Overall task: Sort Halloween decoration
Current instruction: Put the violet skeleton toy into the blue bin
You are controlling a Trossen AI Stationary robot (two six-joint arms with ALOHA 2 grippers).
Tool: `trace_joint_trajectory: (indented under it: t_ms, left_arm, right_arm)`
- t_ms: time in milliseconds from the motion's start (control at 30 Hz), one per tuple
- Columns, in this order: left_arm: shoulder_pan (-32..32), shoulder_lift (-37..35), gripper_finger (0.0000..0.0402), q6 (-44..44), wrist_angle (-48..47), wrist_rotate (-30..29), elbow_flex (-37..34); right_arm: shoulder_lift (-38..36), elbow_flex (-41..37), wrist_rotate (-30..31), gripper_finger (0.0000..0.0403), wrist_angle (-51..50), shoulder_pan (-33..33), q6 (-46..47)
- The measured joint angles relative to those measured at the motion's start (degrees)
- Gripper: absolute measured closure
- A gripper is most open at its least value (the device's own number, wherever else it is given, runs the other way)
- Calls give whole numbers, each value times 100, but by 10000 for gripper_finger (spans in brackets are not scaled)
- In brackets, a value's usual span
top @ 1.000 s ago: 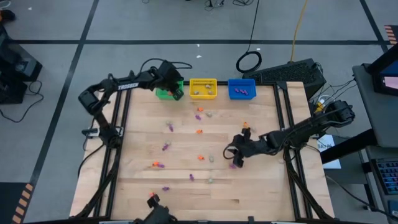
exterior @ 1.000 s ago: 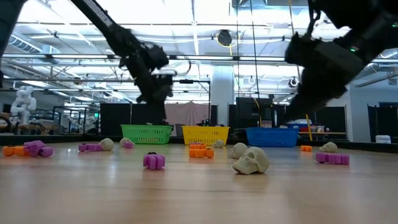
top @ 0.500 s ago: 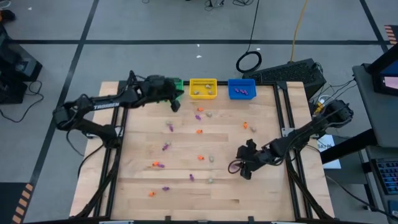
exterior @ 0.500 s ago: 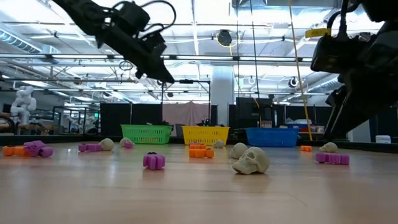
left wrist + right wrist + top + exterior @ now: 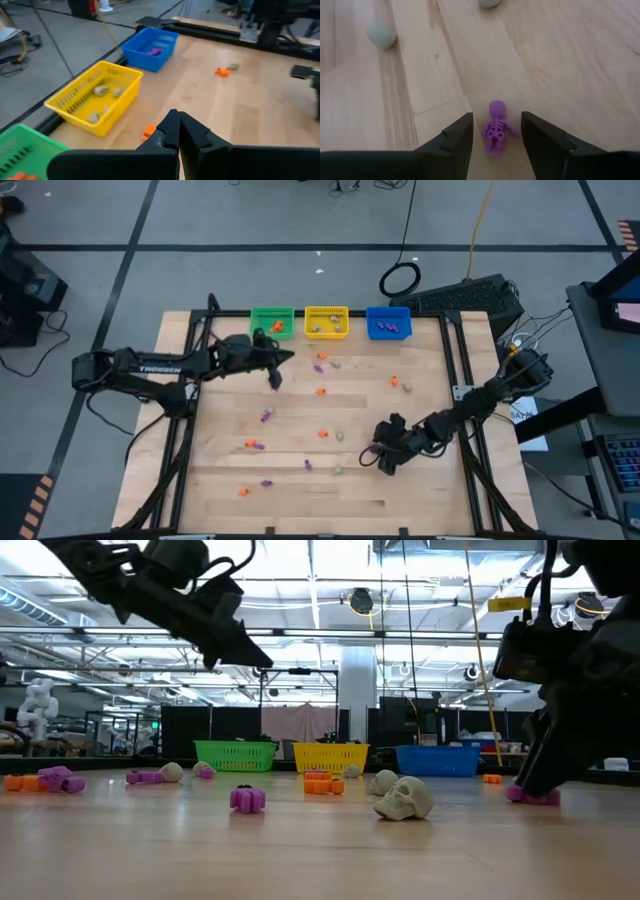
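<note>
Over at nine o'clock on the table (image 5: 420, 490), the left gripper (image 5: 276, 374) hangs in the air above the pale wood planks, fingers pressed tight together, nothing between them. Its wrist view looks past the closed tips to a small orange trinket (image 5: 148, 131) on the boards. Up at twelve o'clock stand three plastic baskets with slotted walls in a row: the green basket (image 5: 263, 316) with an orange piece inside, the yellow basket (image 5: 326, 311) holding a few pale beige-grey lumps, the blue basket (image 5: 388, 311) with purple bits in it. Beyond the table edge, a black cable coil (image 5: 400, 280) lies on the grey floor.

Across the middle of the table the decorations lie scattered, well apart: purple, orange and pale ones. From table height a pale skull (image 5: 404, 797) sits closest, bumpy and rounded, with a knobbly purple piece (image 5: 247, 799) to its left.

Now four o'clock: the right gripper (image 5: 382, 459) is low, jaws apart, and between its dark fingers (image 5: 455, 137) lies a purple skeleton (image 5: 495, 131), flat on the wood grain, limbs splayed. Whether the fingers touch it is hard to say; a sliver of wood seems to show on each side. Two round pale pieces (image 5: 381, 35) lie farther off.
</note>
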Motion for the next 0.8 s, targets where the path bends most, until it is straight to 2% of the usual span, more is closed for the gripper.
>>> trace_joint_trajectory:
  t_ms: [167,533,667,800]
  left_arm:
    - [-341,-33,401,-141,312,-225,-318]
    - [-1064,-33,401,-102,436,-650,-374]
    - [-1156,-33,401,-66,420,-684,-374]
    - [-1199,-33,401,51,463,-705,-374]
  right_arm:
    - [62,-2,16,265,-112,-1,108]
    - [71,-13,-64,349,-238,-52,90]
    - [71,115,-130,361,-309,-97,-41]
    - [95,505,-307,363,-788,-209,-356]
